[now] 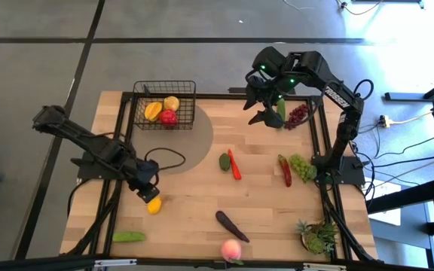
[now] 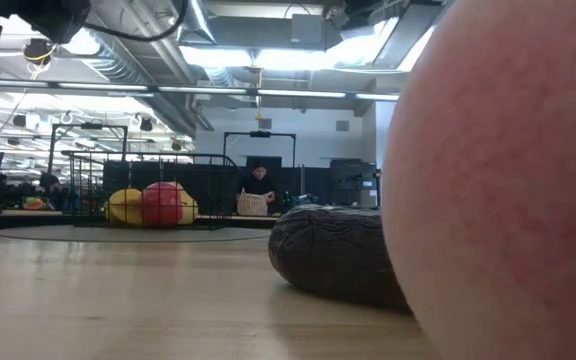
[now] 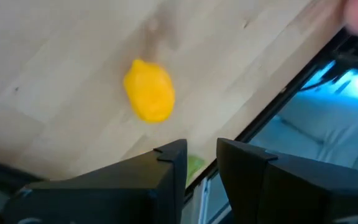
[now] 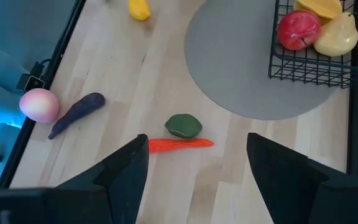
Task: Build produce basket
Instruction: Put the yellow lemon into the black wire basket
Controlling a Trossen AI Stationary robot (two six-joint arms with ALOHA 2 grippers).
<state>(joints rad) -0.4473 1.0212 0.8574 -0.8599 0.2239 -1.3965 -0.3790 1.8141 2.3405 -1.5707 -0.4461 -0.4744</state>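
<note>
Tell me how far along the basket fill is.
Done: black wire-mesh basket holds three fruits, including a red apple. In hand: nothing; left gripper hovers beside the yellow lemon. Left: that lemon, pink peach, dark eggplant, others.

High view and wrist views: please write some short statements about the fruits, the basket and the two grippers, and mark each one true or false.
1. The black wire-mesh basket holds three fruits. True.
2. The left gripper holds the yellow lemon. False: the lemon lies on the wooden table, apart from the fingers.
3. The right gripper is open and empty. True.
4. The pink round peach is in the basket. False: it lies at the table's near edge.
5. The dark purple eggplant lies on the grey round mat. False: it lies on bare wood.
</note>
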